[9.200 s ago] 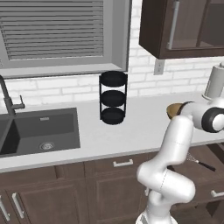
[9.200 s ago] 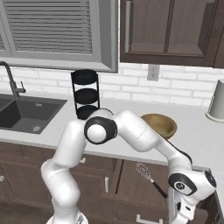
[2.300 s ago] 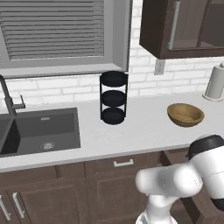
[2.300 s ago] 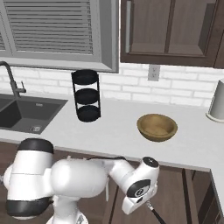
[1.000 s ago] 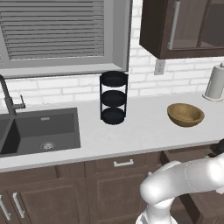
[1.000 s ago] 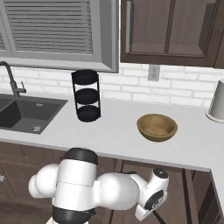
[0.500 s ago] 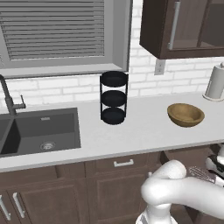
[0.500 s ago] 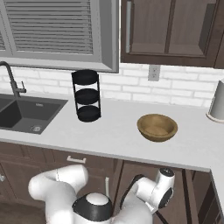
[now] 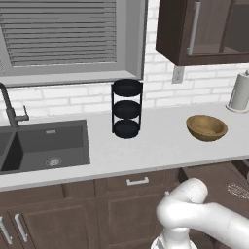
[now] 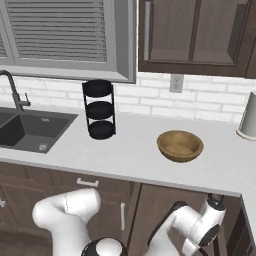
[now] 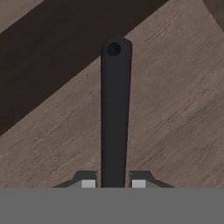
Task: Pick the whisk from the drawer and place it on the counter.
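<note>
— Where's the claw at?

— Down in the open drawer (image 11: 175, 113). The gripper (image 11: 113, 183) has its two tips pressed against either side of the whisk (image 11: 114, 109), clenched on its slim black handle. The handle runs straight away from the tips, over the wooden drawer floor.

— So it has it?

— Grasped, I'd say, but not lifted: the handle looks to lie right down at the wood. From behind on the left you can see the wire head of the whisk (image 9: 238, 190) low in the drawer (image 9: 214, 177), below the counter (image 9: 160, 146).

— And the arm?

— Bent far down to the right, under the counter's edge.

— What's left, then?

— Most of it, as I judge. The grab is made; raising the whisk out and setting it down on the counter are not yet done. There's bare slab between the black tiered stand (image 9: 127, 108) and the wooden bowl (image 9: 206, 127).
</note>
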{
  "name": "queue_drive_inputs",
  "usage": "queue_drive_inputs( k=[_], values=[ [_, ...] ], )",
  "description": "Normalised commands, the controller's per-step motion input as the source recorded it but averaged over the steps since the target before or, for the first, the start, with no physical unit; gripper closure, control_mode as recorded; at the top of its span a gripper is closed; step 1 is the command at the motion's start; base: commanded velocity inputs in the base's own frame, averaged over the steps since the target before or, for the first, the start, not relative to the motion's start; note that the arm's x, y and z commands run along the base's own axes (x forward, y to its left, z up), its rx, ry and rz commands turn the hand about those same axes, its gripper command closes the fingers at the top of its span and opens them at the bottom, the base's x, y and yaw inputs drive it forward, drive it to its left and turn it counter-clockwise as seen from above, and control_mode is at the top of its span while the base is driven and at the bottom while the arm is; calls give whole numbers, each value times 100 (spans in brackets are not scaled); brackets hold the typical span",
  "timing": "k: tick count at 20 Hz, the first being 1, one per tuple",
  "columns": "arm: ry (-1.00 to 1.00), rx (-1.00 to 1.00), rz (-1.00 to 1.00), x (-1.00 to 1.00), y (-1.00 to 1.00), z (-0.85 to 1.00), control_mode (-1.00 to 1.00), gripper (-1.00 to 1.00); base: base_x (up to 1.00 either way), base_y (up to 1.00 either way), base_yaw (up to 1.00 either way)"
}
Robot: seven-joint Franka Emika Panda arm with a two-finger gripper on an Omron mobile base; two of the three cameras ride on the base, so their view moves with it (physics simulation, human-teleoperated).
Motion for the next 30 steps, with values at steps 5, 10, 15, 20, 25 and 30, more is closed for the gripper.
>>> queue_drive_inputs(
  k=[5, 10, 15, 20, 25, 30],
  values=[
    [-11, 18, 0, -66, -17, 100, -100, 100, 0, 0, 0],
    [-10, 2, 0, -27, 78, 100, -100, 100, 0, 0, 0],
    [-6, -1, 0, -27, 96, 100, -100, 100, 0, 0, 0],
    [-2, -13, 0, -7, 100, 100, -100, 100, 0, 0, 0],
    [0, -21, 0, 18, 100, 100, -100, 100, 0, 0, 0],
    [2, -15, 0, 37, 100, 89, -100, 100, 0, 0, 0]
  ],
)
